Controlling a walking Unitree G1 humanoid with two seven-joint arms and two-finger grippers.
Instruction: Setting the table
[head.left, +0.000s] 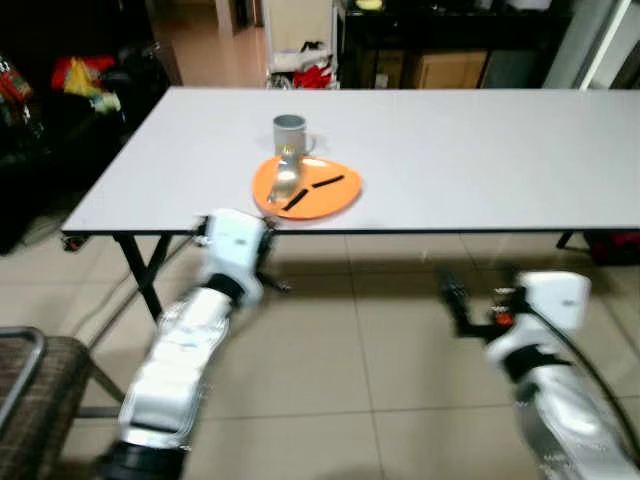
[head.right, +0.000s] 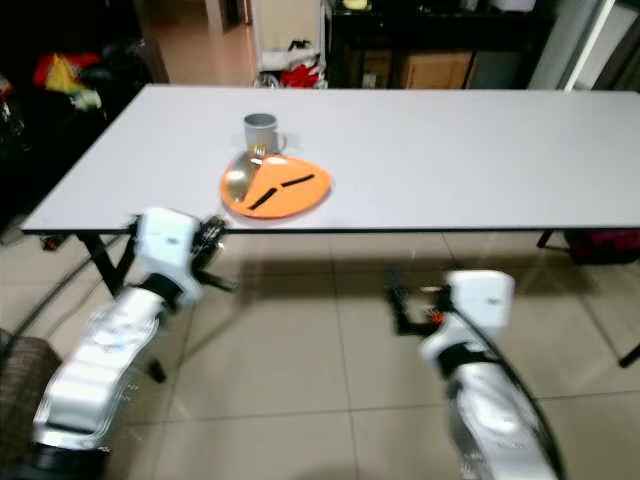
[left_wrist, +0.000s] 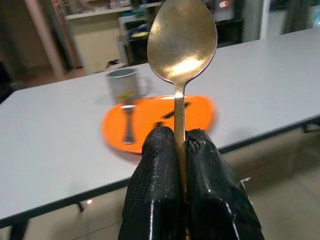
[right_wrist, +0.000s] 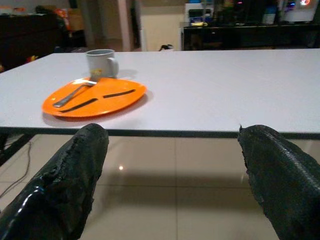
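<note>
Your left gripper (left_wrist: 181, 145) has its two black fingers pressed tight on the handle of a brass-coloured metal spoon (left_wrist: 182, 55), bowl upright, held before the near edge of the long white table (head.left: 480, 150). Your right gripper (right_wrist: 172, 150) hangs with fingers spread wide, empty, before the table, higher than its top. On the table an orange plastic plate (right_wrist: 107, 95) carries a metal fork (right_wrist: 72, 94) and two dark sticks. A grey metal mug (right_wrist: 102, 62) stands just behind it. No writing is legible.

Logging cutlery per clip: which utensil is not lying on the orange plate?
The spoon: it stands upright, clamped in the left pincer. The fork lies on the orange plate.
</note>
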